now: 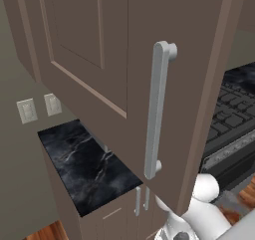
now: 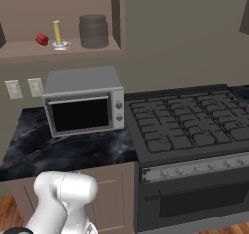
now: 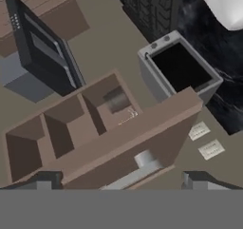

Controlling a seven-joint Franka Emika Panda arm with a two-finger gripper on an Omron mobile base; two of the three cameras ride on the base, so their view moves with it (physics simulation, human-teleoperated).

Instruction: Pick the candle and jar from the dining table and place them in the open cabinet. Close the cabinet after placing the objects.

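Since the candle [image 2: 58, 35] and the jar [image 2: 42, 39] both sit on the shelf inside the cabinet [image 2: 63, 48], the one job left, I think, is to shut the door [image 1: 114, 60]. A small red thing lies just beside the candle, and a dark round pot [image 2: 93, 30] stands on the candle's other side.

The end effector [image 3: 118, 184] is spread wide and holds nothing. Its two dark finger tips [image 3: 45, 181] stand far apart at the bottom of the hand view. Right in front of it, between the tips, is the long pale bar handle [image 3: 137, 168] on the open door. I cannot tell if the tips touch the handle. The open shelves lie past the door, farther from the end effector. The grey microwave [image 3: 180, 69] is farther off again, on the black surface [image 2: 73, 150] under the shelf. The stove [image 2: 189, 126] is beside the microwave.

The door looks hard and stiff, and it will only swing one way, round its hinges. It does not look heavy to push. The handle looks smooth, so it could slip if held at its very end. A good place to hold is the middle of the bar. Pushing on the flat face near the handle side could work too, as the door turns most easily there. A slow swing is best, so the little candle and the round jar do not shake or roll.
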